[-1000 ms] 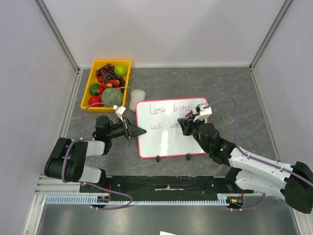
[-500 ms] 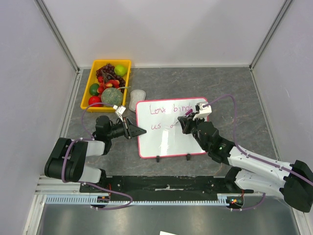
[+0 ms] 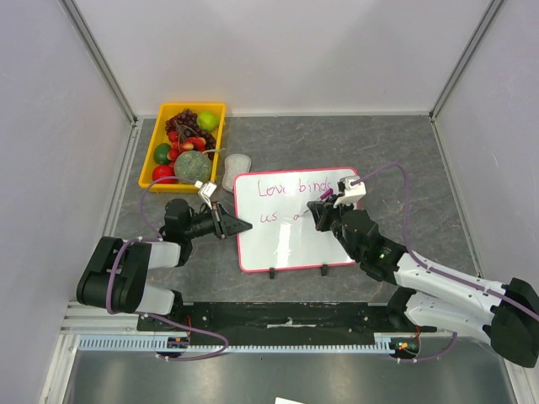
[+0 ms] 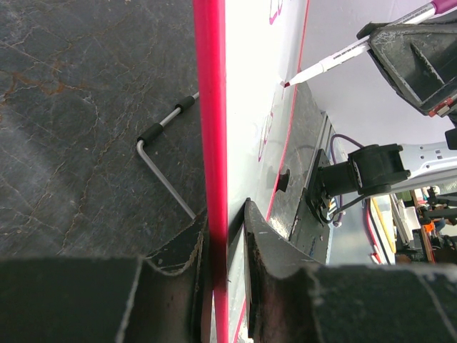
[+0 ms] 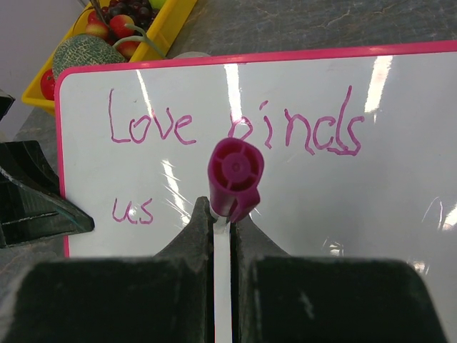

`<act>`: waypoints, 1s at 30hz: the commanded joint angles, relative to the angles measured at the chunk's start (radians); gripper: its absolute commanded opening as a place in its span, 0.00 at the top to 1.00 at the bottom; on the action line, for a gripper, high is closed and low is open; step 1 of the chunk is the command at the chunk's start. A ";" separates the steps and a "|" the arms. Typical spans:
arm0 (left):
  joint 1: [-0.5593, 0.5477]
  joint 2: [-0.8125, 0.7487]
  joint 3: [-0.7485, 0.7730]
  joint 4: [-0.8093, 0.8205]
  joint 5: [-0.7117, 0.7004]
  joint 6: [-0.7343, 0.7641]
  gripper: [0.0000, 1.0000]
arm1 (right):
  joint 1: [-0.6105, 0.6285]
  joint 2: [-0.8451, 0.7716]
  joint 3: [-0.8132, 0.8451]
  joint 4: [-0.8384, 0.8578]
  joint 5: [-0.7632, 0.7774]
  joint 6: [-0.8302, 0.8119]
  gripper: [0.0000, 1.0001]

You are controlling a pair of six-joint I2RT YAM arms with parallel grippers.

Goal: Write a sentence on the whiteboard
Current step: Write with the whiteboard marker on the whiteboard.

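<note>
White whiteboard [image 3: 286, 244], magenta sentence [image 5: 300, 132]

The whiteboard [image 3: 290, 244] is smooth and glossy, catching the lamps, with a shiny pink plastic frame. Its foot [image 4: 166, 179] is metal wire with black sleeves. The table [image 3: 404, 151] looks like dark veined stone, matt. The marker [image 5: 234, 171] is smooth plastic. The right gripper [image 5: 223, 211] is matt black and faintly grainy. The tray [image 3: 192, 106] is shiny yellow plastic.

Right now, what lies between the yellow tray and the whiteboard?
A small pale grey block, perhaps an eraser, lies there; the top view shows it.
</note>
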State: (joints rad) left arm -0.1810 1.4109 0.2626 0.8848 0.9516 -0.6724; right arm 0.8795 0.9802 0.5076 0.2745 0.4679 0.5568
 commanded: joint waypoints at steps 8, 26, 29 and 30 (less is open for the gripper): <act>-0.002 -0.007 -0.003 0.005 -0.031 0.059 0.98 | -0.008 -0.018 -0.040 -0.047 0.014 -0.008 1.00; -0.002 -0.007 -0.003 0.006 -0.031 0.057 0.98 | -0.017 -0.132 0.000 -0.069 -0.018 0.012 1.00; -0.002 -0.007 -0.003 0.006 -0.031 0.057 0.98 | -0.034 -0.152 0.020 -0.069 -0.025 0.014 1.00; -0.002 -0.009 -0.003 0.005 -0.030 0.057 0.98 | -0.040 -0.152 0.029 -0.070 -0.028 0.011 1.00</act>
State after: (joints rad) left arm -0.1810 1.4109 0.2626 0.8852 0.9520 -0.6720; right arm 0.8585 0.8558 0.4854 0.1993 0.4503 0.5583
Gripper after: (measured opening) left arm 0.249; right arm 0.058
